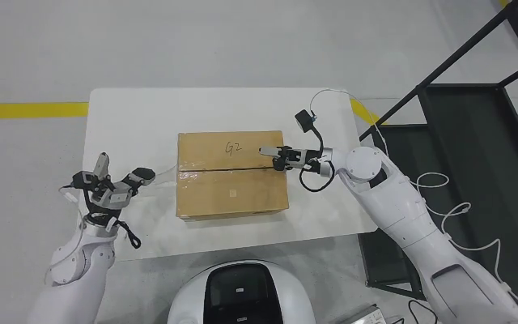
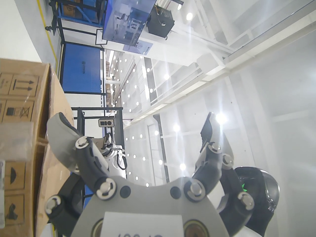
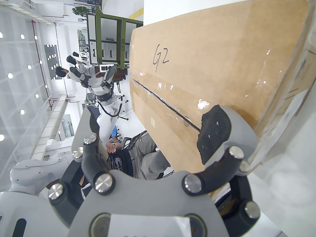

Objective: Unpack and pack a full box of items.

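Box (image 1: 232, 174): cardboard, flaps closed on a taped seam, contents hidden, on table (image 1: 129, 113). Left of box, apart: left gripper (image 1: 123, 168), fingers spread, empty. Over box's right end, at seam: right gripper (image 1: 267, 151), fingers spread, empty.

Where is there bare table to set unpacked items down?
Widest: table strip between the box and the far edge. Narrower strip between box and near edge. Crowded at both box ends: left end effector beside one, right end effector over the other.
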Controlling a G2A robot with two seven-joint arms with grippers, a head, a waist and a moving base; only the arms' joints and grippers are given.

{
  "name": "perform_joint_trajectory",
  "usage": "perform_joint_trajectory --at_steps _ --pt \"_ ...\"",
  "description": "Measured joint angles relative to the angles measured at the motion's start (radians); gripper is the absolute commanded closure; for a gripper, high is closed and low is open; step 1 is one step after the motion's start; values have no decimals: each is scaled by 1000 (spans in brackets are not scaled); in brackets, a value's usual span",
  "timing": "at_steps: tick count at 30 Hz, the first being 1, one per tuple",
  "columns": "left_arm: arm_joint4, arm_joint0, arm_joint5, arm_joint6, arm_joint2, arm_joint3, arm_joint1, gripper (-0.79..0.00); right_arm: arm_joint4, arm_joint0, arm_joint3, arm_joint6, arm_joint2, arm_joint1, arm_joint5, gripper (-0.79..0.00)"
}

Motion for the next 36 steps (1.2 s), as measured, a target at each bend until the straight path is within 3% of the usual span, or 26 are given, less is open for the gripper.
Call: perform_joint_trajectory --at_steps 4,8,12,23,26,30,36 --pt "49 78 -46 99 -4 -11 -8 -785 0 0 0 0 0 0 0 -785" --pt "94 71 -36 145 24 29 -17 -785 0 0 0 0 0 0 0 -785" --pt "118 39 -37 146 53 77 -24 -785 0 0 0 0 0 0 0 -785" --pt "117 39 -37 146 52 76 -24 -785 0 0 0 0 0 0 0 -785" --pt "104 33 -2 156 48 57 -26 -785 0 0 0 0 0 0 0 -785" --pt "87 64 41 139 58 37 -29 -785 0 0 0 0 0 0 0 -785" --pt "135 91 65 141 99 81 -38 -785 0 0 0 0 0 0 0 -785"
